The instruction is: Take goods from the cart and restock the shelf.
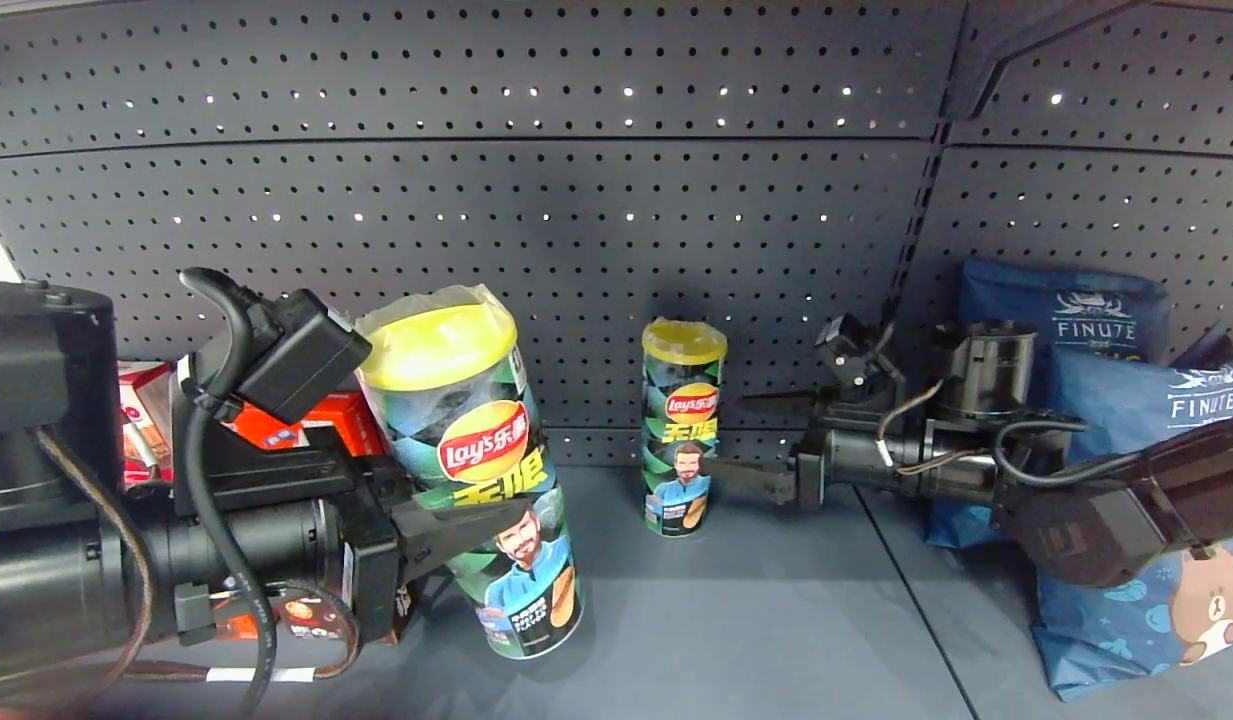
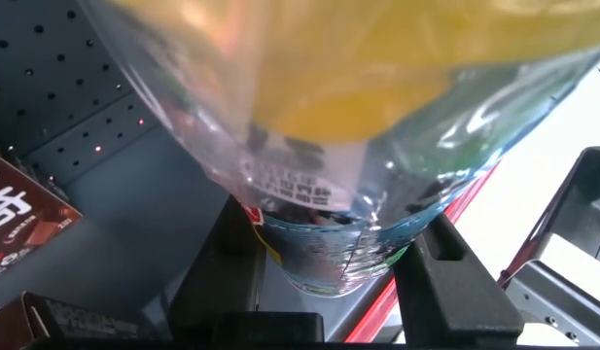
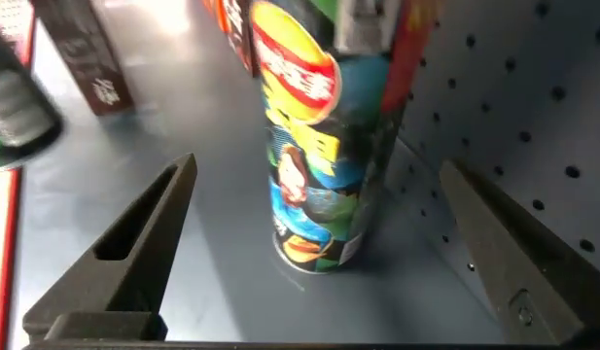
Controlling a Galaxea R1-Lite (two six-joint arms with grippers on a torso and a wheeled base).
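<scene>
**While one chip can stands on the shelf, a second is held at its front**

Where the dark grey shelf point(image 1: 756, 620) meets its perforated back wall point(image 1: 576, 200), the back can point(image 1: 684, 430) of chips stands upright, close to that wall. It has a yellow lid under clear film. Its wrap is patterned in green and black, with a red oval logo on a yellow disc, yellow lettering beneath it, and a picture of a bearded man in a blue shirt holding food.

The near can point(image 1: 476, 480) carries the same wrap and stands toward the front of the shelf, leaning a little. The left pincer point(image 1: 476, 520) is closed around its middle, one finger on each side. Whether its base touches the shelf cannot be told. In the left wrist view the film-wrapped near can point(image 2: 329, 146) sits between the two dark fingers of the left pincer point(image 2: 334, 262).

The right pincer point(image 1: 751, 445) is spread wide and grips nothing, with its tips just beside the back can. In the right wrist view the back can point(image 3: 319, 146) stands ahead of the right pincer point(image 3: 319, 253), apart from both fingers.

Red and white boxes point(image 1: 306, 420) lie behind the left arm. Blue bags point(image 1: 1106, 330) with white lettering stand at the right, and the lowest shows a brown cartoon bear.
</scene>
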